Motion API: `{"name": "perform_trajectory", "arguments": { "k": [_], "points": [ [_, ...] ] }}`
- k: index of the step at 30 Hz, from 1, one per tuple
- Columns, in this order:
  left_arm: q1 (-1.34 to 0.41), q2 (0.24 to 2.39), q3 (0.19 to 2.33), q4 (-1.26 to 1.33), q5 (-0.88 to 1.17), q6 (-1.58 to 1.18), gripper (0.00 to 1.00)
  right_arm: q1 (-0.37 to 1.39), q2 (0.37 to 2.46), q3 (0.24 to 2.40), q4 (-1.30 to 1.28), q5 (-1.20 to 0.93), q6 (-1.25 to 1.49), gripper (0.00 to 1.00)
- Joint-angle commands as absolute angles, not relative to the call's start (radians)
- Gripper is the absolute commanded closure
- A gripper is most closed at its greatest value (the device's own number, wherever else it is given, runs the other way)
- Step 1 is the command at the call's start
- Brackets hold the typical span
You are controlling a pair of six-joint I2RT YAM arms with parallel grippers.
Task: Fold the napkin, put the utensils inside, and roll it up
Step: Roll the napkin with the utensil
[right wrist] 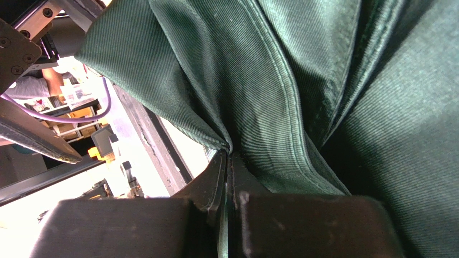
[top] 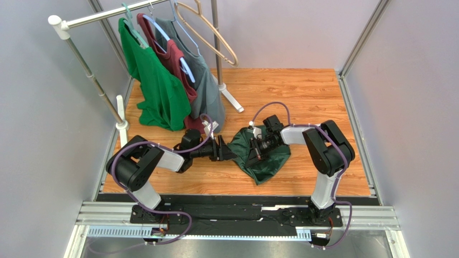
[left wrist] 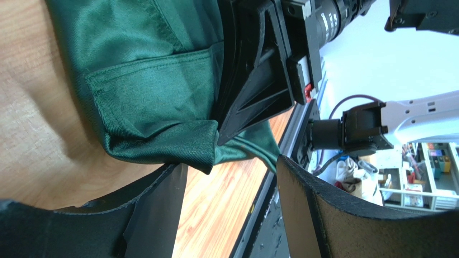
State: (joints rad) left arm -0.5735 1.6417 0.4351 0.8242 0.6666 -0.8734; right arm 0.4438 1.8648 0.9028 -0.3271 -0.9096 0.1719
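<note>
You are looking at your own two arms: left arm point(top: 134, 164) and right arm point(top: 323, 148) both wearing black joint housings and pale grey link covers. Purple cable point(top: 200, 141) running along left arm, second purple cable point(top: 271, 105) curving over right forearm, more purple lead trailing from black bases point(top: 144, 214). Left gripper point(left wrist: 231, 177) showing matte black fingers point(left wrist: 323, 215), edges rough-cut. Right gripper point(right wrist: 228, 161) showing blocky black fingers point(right wrist: 312, 223). Wrist camera lens point(left wrist: 334, 19) carrying white lettering.

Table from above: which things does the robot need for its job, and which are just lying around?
Job: napkin, right gripper pinching it, left gripper open beside it.
Lying about: clothes rack, green shirt, maroon shirt, grey-green shirt, empty hanger.
</note>
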Motion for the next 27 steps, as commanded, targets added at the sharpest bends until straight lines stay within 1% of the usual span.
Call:
{"name": "perform_trajectory", "arguments": {
  "k": [1, 4, 11, 27],
  "points": [
    [-0.575, 1.675, 0.462, 0.962, 0.637, -0.926, 0.30, 0.446, 1.868, 0.927, -0.328, -0.870, 0.158, 1.00],
    [-0.575, 1.683, 0.454, 1.015, 0.611, -0.952, 0.30, 0.448, 1.868, 0.923, -0.331, -0.867, 0.156, 1.00],
    [-0.575, 1.652, 0.445, 1.014, 0.534, -0.922, 0.29, 0.446, 1.868, 0.927, -0.334, -0.861, 0.155, 1.00],
    [-0.575, 1.744, 0.483, 1.046, 0.537, -0.917, 0.30, 0.448, 1.861, 0.928, -0.331, -0.859, 0.167, 1.00]
  ]
}}
